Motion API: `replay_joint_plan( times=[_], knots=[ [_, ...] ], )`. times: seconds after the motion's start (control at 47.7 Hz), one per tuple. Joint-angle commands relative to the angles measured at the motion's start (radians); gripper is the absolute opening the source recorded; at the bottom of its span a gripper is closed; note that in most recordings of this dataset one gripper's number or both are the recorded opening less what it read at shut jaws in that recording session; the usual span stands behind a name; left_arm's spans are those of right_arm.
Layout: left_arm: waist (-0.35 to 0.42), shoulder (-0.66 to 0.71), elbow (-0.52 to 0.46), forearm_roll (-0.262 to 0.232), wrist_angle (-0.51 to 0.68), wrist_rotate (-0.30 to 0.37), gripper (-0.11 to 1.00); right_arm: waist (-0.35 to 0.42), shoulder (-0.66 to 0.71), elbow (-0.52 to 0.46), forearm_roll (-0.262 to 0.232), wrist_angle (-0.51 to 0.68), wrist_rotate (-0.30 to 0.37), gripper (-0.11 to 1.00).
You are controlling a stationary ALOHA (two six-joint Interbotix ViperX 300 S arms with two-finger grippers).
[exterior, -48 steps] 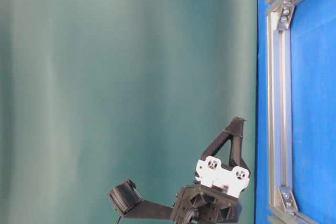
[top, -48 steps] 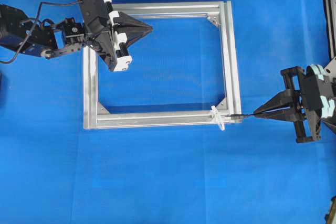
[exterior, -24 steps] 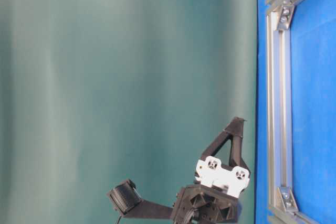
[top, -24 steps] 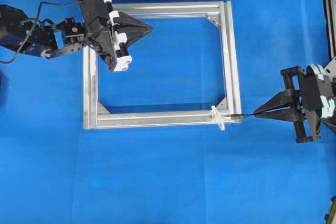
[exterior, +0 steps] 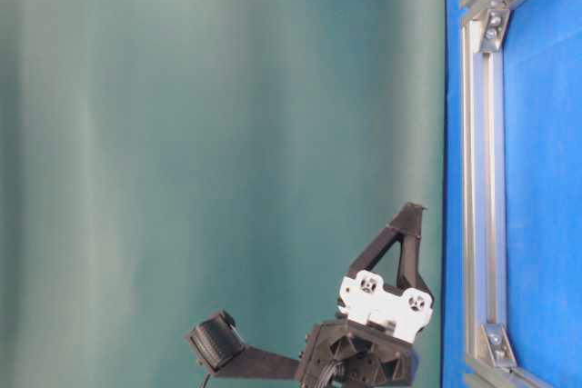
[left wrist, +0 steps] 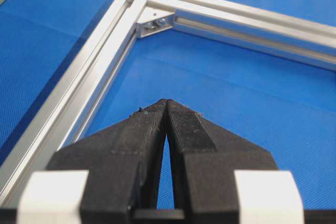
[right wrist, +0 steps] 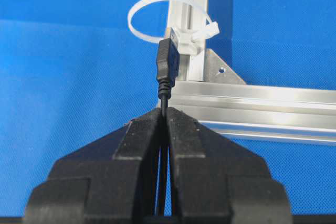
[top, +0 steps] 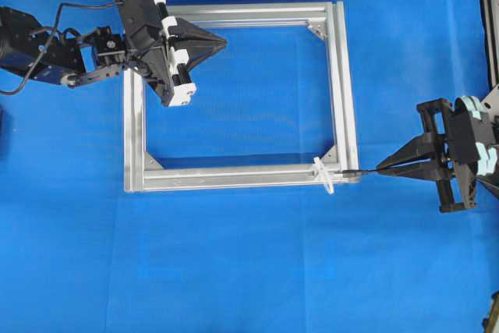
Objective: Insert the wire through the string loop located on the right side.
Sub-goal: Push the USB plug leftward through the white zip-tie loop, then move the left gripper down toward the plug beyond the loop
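At frame's lower right corner: loop stood tied on frame.
Wire: plug of wire sat just short of loop, right of its opening.
Right hand: clamped on wire behind plug.
Left hand: closed, empty, over frame's far corner.
Step advice: shift plug toward loop's opening, then advance level.
Change: none since earlier frames; both arms unmoved.

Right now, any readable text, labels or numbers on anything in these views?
None readable in any view.
Aluminium frame: bare metal, no markings.
Wire plug: plain black, no print visible.
String loop: blank.
Left claw and right claw: no labels showing.
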Motion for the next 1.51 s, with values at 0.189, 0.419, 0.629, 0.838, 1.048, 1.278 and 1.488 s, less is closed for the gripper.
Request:
replay_joint_plan(
  times=[0.189,0.419,0.629,0.838,1.048,1.278,1.488],
  knots=[
    [-0.005,-0.031,-0.008,0.002,-0.009,0.0,0.0,-0.002,0.044,-0.021,-0.003,-0.074,0.005,-0.03],
    [-0.005,-0.031,-0.006,0.003,-0.009,0.0,0.0,-0.002,0.17,-0.069,-0.003,-0.123,0.005,-0.03],
    [-0.005,-0.031,-0.008,0.003,-0.009,0.002,0.0,-0.003,0.282,-0.123,-0.003,-0.212,0.005,-0.03],
    [-0.005,-0.031,-0.008,0.003,-0.009,0.002,0.0,-0.002,0.354,-0.175,-0.003,-0.262,0.005,-0.03],
    [-0.005,-0.031,-0.006,0.003,-0.009,0.0,0.0,-0.002,0.4,-0.21,-0.002,-0.264,0.005,-0.03],
    [-0.005,-0.031,-0.008,0.005,-0.014,-0.002,0.0,-0.003,0.402,-0.213,-0.002,-0.267,0.005,-0.03],
    [-0.021,-0.031,-0.006,0.005,-0.021,-0.005,0.0,-0.003,0.4,-0.213,0.0,-0.265,0.005,-0.03]
  ],
)
